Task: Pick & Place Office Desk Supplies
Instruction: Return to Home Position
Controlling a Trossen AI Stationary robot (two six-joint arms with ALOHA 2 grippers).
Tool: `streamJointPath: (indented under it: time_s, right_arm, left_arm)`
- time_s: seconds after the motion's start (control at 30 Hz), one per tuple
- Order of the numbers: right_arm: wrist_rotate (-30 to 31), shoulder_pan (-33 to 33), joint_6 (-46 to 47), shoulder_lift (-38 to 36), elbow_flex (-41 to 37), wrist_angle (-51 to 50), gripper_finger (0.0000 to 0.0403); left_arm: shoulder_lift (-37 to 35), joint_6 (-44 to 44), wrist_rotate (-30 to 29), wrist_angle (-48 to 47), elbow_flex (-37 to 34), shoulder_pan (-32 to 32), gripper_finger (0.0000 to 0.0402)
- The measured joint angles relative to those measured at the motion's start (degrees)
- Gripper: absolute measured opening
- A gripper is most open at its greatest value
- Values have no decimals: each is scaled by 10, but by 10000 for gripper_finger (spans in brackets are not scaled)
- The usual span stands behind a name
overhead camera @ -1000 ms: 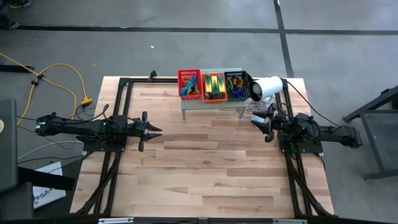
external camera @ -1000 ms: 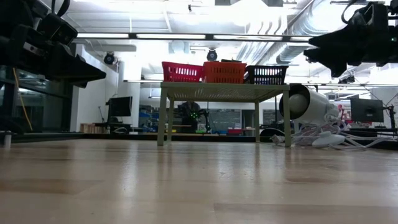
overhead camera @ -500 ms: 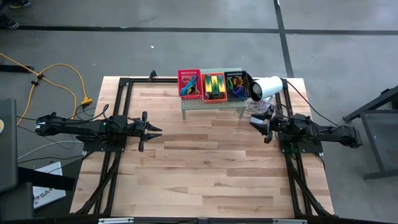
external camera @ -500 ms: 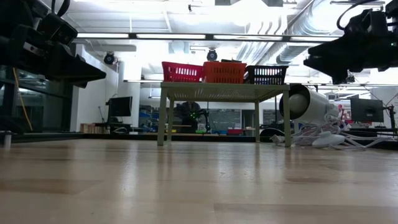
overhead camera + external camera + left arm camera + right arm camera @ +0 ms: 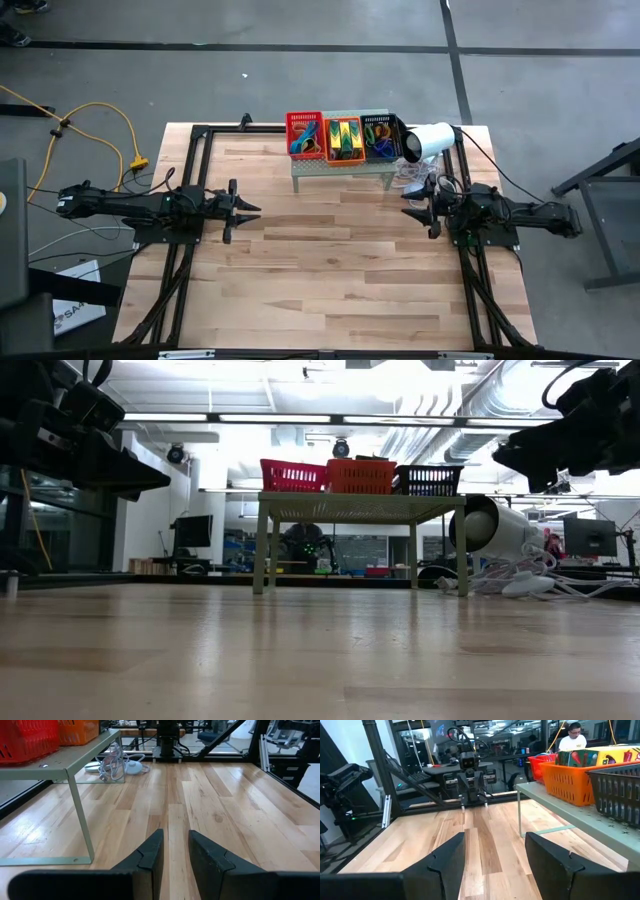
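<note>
The supplies are held in three bins set in a row on the pale-green shelf (image 5: pixel 340 168) at the far side of the tabletop (image 5: pixel 330 280). In the red bin (image 5: pixel 293 122), blue and orange items (image 5: pixel 303 143) are seen. The orange bin (image 5: pixel 344 121) in the middle is filled with yellow-and-green boxes (image 5: pixel 345 140). Coloured loops (image 5: pixel 380 146) are kept in the black bin (image 5: pixel 398 132). Just beside the shelf's right end, a white lamp (image 5: pixel 428 141) is laid on its side, with white cables (image 5: pixel 520 582) bunched near it.

The left gripper (image 5: pixel 256 208) is held above the tabletop at its left edge and is pointed inward; its fingers (image 5: pixel 150 857) are parted by a narrow gap, with nothing between them. The right gripper (image 5: pixel 408 208) is held above the right edge, near the lamp and facing the left one; its fingers (image 5: pixel 447 857) are set wider apart and nothing is gripped. In the right wrist view, a person (image 5: pixel 572 737) in a white top is seen beyond the bins.
</note>
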Motion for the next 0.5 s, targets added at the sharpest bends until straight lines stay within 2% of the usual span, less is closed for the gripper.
streamJointPath:
  time_s: [0.5]
  right_arm:
    - [3,0,0,5,0,0,194]
  left_arm:
    - [0,0,0,0,0,0,84]
